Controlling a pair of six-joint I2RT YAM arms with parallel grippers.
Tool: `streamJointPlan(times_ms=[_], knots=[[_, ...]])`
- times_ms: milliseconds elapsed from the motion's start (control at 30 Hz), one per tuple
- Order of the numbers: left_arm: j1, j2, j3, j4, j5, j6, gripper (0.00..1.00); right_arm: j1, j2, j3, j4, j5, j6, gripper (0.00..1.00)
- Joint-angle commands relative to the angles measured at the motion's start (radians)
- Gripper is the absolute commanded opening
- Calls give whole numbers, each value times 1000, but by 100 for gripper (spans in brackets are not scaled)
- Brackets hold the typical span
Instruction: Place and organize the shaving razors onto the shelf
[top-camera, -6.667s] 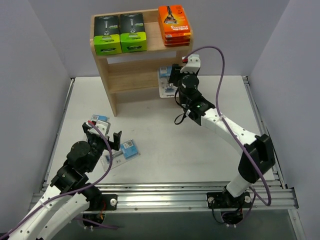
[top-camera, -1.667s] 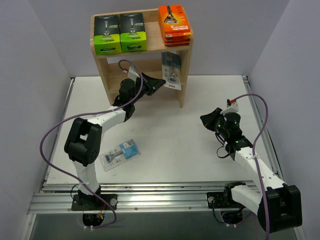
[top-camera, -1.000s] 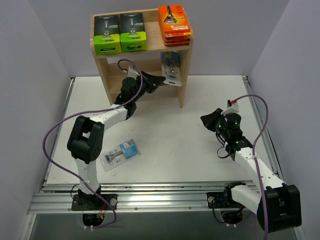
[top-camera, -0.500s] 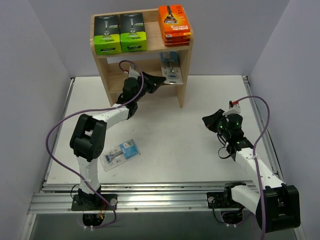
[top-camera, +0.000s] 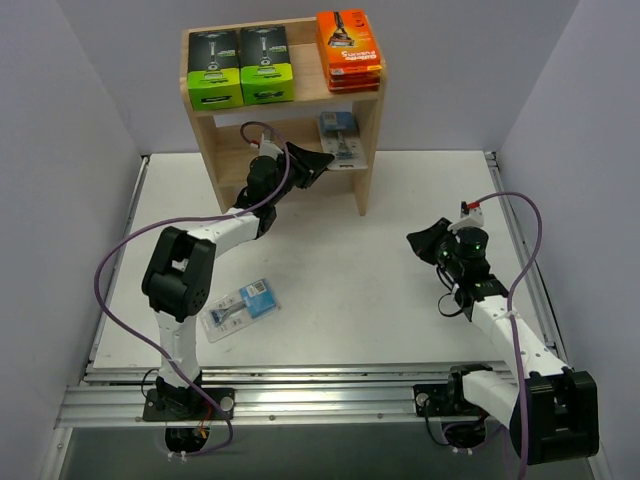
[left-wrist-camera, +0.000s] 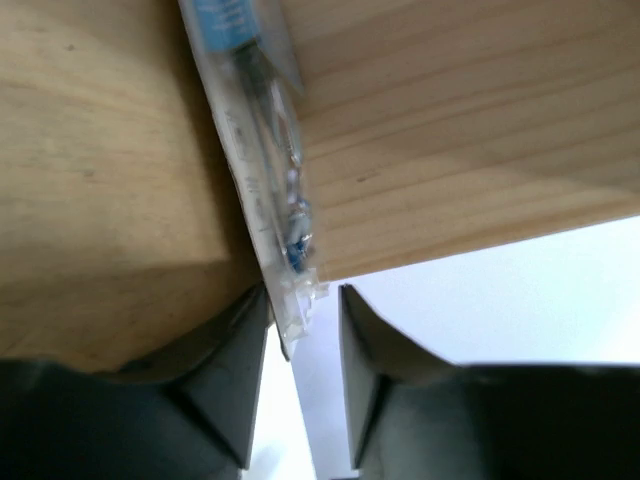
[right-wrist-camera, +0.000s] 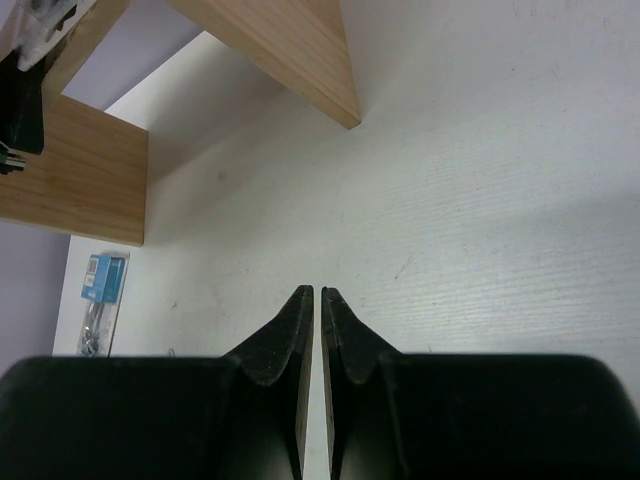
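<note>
Most of the job looks done to me: on the top tier of the small three-tier light-wood shelf (top-camera: 368, 150) sit two black-and-lime-green razor boxes (top-camera: 240, 67) side by side at its left, and a stack of flat orange razor boxes (top-camera: 348, 50) at its right end. My left claw (top-camera: 322, 163) reaches into the shelf's middle tier, where a clear blister razor pack with a blue card (top-camera: 341, 138) lies next to the right side panel. My jaws are parted around its front edge (left-wrist-camera: 290, 320), with a gap showing on one side, so I am not clamping it. My right claw (top-camera: 425, 238) is closed on nothing, pointed at bare table well off the shelf's right front. One more clear blister pack with a blue card (top-camera: 238, 308) lies flat on the table, well in front of the shelf's left end. I judge that one is what remains; I cannot tell whether another hides inside the shelf.
</note>
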Motion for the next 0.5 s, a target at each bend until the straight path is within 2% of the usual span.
streamJointPlan(times_ms=[0, 67, 133, 367, 400, 467], knots=[[9, 18, 41, 8, 13, 32, 51, -17, -7, -6, 26, -23, -21, 5], [14, 22, 38, 3, 21, 34, 57, -25, -9, -6, 25, -26, -22, 5], [20, 21, 32, 3, 24, 37, 58, -28, -4, -4, 26, -29, -25, 5], [29, 10, 26, -26, 43, 60, 70, -38, -2, -9, 29, -43, -24, 5], [31, 9, 27, -44, 44, 63, 74, -41, -7, -10, 29, -44, -25, 5], [34, -2, 29, -67, 43, 79, 91, -45, -12, -12, 26, -46, -27, 5]])
